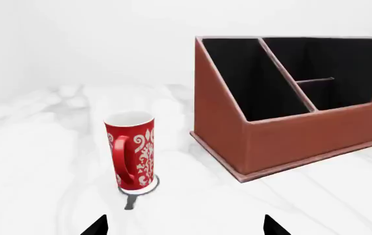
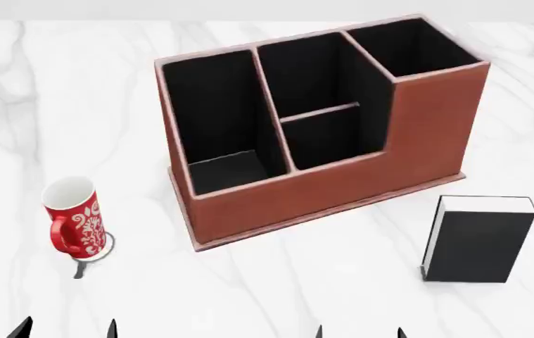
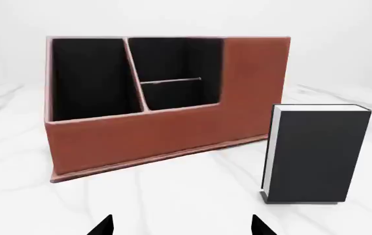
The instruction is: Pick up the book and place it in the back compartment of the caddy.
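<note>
White marble worktop (image 2: 22, 127). Plain black hardcover book (image 2: 478, 243) upright, right of reddish-brown leather caddy (image 2: 342, 179), apart from it. Small back compartment (image 2: 309, 81) behind short cross divider, black-lined. Red patterned mug (image 2: 74, 218) well left. Left fingers (image 1: 97, 226) spread wide, holding nothing; right fingers (image 3: 102, 226) likewise.

no readable text, labels or numbers

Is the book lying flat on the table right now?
No. In the head view the book stands upright on the marble table, white page edges up, beside the caddy and apart from it.
</note>
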